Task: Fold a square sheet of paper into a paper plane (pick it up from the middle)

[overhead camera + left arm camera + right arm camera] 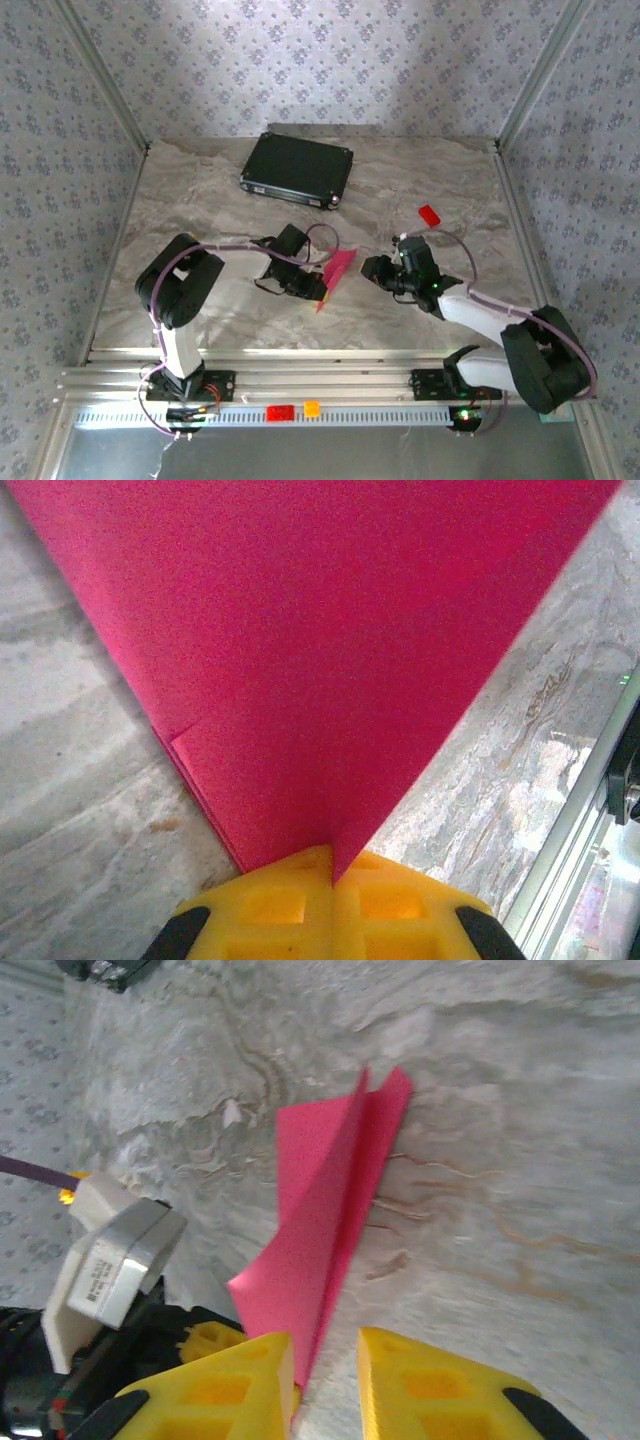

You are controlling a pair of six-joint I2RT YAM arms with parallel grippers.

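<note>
Altogether one paper plane (337,268), one black case (297,170) and one small red block (429,214) sit on the marble table (450,170), with two grippers. From above, the plane lies between the left gripper (315,288) and the right gripper (368,268). Its left wrist camera shows yellow fingers (290,910) pressed together on the plane's pointed end. The right wrist camera shows that gripper's fingers (430,1390) parted, the plane's edge in the gap beside one finger.
</note>
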